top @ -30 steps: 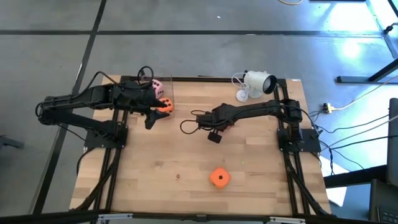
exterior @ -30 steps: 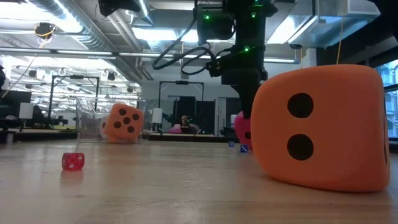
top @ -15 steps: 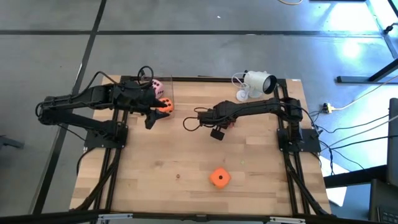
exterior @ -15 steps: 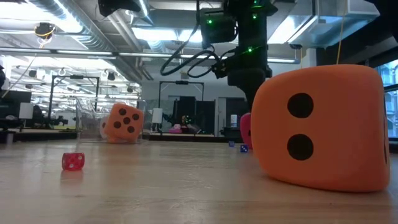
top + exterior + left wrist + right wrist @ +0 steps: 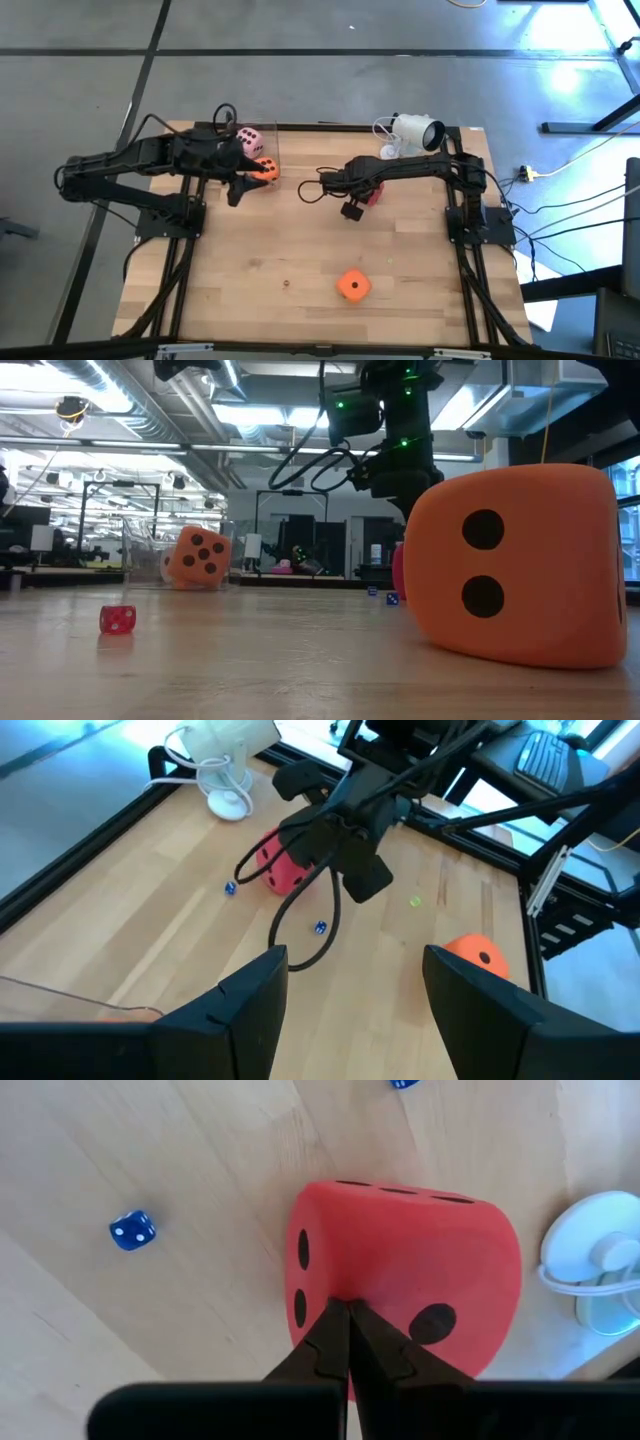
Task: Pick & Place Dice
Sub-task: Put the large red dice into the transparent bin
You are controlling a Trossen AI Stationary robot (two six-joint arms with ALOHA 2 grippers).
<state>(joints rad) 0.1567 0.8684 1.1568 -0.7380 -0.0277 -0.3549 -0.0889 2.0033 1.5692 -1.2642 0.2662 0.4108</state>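
Four big dice we count on the wooden table (image 5: 230, 300): one pale pink die (image 5: 253, 139) at the far left side, one orange die (image 5: 265, 169) just beside it, a second orange die (image 5: 352, 285) alone near the front edge, and one red die (image 5: 374, 192) near the middle. In the low view the front orange die (image 5: 520, 565) fills the right side and shows a face with two dark pips, while the far orange die (image 5: 198, 557) shows five pips. We also see three very small dice: one small red die (image 5: 118, 620) on the wood near the front, and two small blue dice (image 5: 227, 888) lying close to the red die (image 5: 400, 1275). The right gripper (image 5: 352, 209) hangs above the middle of the table, just beside the red die; in its wrist view the two fingers (image 5: 335, 1345) are pressed together, with nothing between them, and they point at the red die's edge. The left gripper (image 5: 238, 190) is at the far left, high above the level of the orange die and the pink die, and its fingers (image 5: 255, 1000) stand wide apart and empty. One white device (image 5: 410, 134) with a round base stands at the far edge. Writing or labels we cannot read anywhere.
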